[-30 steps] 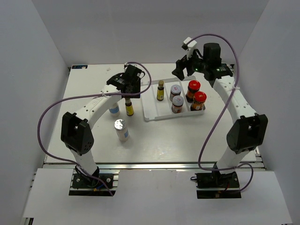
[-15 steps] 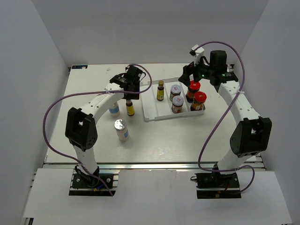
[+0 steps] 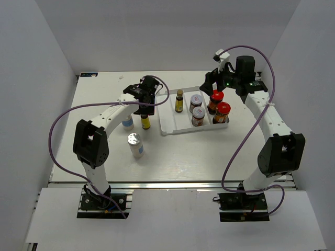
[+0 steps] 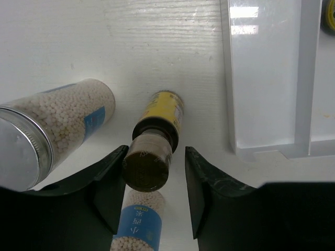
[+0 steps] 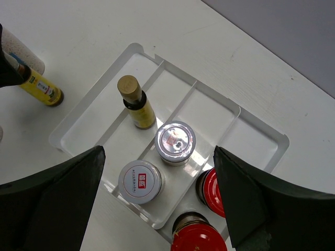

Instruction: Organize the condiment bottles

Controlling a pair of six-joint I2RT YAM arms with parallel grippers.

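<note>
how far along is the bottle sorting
Done: the tray holds five: an amber bottle, two jars, two red-capped bottles. In hand: the closing left end effector straddles the second amber bottle, standing on the table. Left: that one and two white bottles beside it.

On the table (image 3: 183, 157) the tray (image 3: 174, 123) sits right of centre; a slim bottle (image 3: 179, 101) stands in its second compartment from the left; the back jar (image 3: 196, 100) and front jar (image 3: 198, 116) share the third one; the back sauce bottle (image 3: 216, 99) and front sauce bottle (image 3: 222, 112) share the right; left of the tray stands a second slim bottle (image 3: 145, 122), a stout bottle (image 3: 127, 123) just left of it, a second stout bottle (image 3: 135, 145) in front of both.
</note>
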